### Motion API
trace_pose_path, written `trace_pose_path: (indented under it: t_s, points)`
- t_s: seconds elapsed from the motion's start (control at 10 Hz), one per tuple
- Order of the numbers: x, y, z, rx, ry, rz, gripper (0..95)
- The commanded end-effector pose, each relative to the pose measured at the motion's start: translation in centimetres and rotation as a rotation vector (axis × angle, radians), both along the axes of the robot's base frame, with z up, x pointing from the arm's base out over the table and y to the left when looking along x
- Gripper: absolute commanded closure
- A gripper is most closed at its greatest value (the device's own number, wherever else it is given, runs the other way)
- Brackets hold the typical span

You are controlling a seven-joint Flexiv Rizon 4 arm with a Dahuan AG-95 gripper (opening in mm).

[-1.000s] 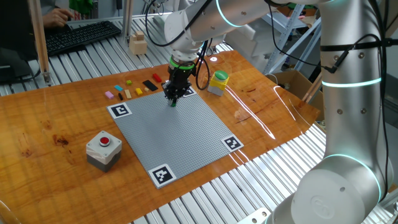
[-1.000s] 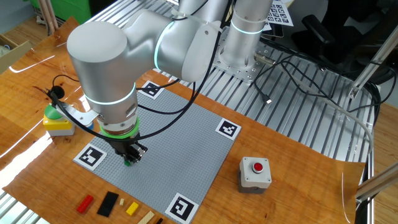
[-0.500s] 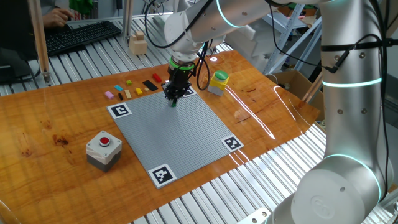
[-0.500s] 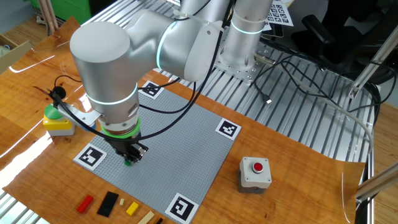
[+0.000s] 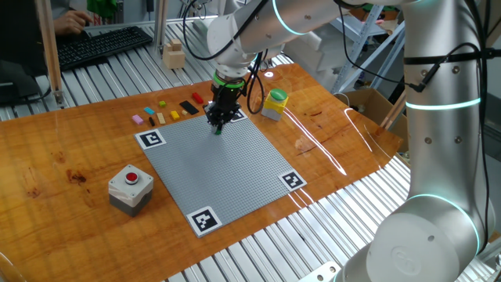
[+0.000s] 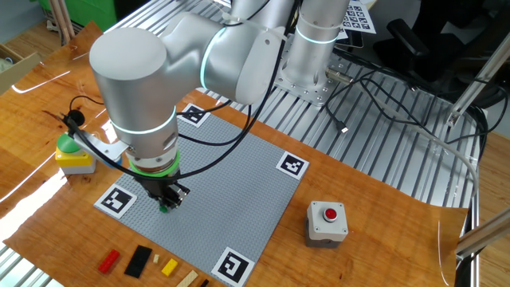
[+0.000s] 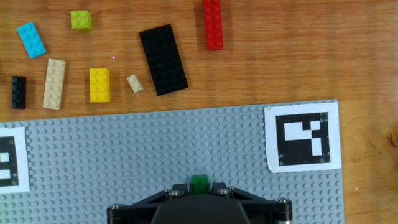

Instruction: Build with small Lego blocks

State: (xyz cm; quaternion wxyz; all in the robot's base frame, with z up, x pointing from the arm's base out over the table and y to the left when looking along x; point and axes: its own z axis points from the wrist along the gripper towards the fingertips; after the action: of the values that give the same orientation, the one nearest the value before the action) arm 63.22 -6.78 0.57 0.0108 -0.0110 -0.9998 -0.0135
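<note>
- Your gripper [image 5: 218, 125] points straight down onto the grey baseplate [image 5: 227, 168], near the edge that faces the row of loose bricks.
- The jaws are pinched narrow on a small green brick [image 7: 199, 183]. In the hand view you can see it wedged right between the fingertips, sitting against the studs of the baseplate. Whether it's actually pressed in or just touching, can't tell.
- The rest of the small Lego blocks lie on the wooden table [image 5: 70, 168], just beyond that same baseplate edge, none of them on the plate.
- Going by the hand view: the big black plate [image 7: 163, 59] lies near the baseplate edge, roughly in line with the gripper, slightly tilted.
- The red brick [image 7: 212, 23] is beside the black plate, farther from the baseplate.
- The tiny tan brick [image 7: 134, 83] and the yellow brick [image 7: 99, 84] sit on the other side of the black plate, close to the baseplate edge.
- Farther along that edge you've got the long tan brick [image 7: 54, 83], then the small black brick [image 7: 18, 91].
- The blue brick [image 7: 31, 39] and the lime brick [image 7: 81, 20] sit farther out from the baseplate than those.
- A pink brick [image 5: 138, 119] ends the row in one fixed view.
- The grey box with the red button [image 5: 130, 189] stands off the baseplate's side, well apart from the bricks.
</note>
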Motion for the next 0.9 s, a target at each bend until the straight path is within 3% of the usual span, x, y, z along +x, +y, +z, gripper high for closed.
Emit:
trace_pose_path:
  t_s: [0.1, 0.5, 0.6, 0.8, 0.9]
  points:
    - [0.02, 0.02, -0.03, 0.000, 0.000, 0.000, 95.0]
    - [-0.01, 0.17, -0.03, 0.002, -0.003, -0.007, 95.0]
    - [-0.01, 0.20, -0.03, 0.001, -0.005, -0.018, 76.0]
    - [-0.01, 0.21, -0.13, -0.001, -0.006, -0.026, 76.0]
    - [-0.01, 0.21, -0.12, -0.001, -0.006, -0.026, 57.0]
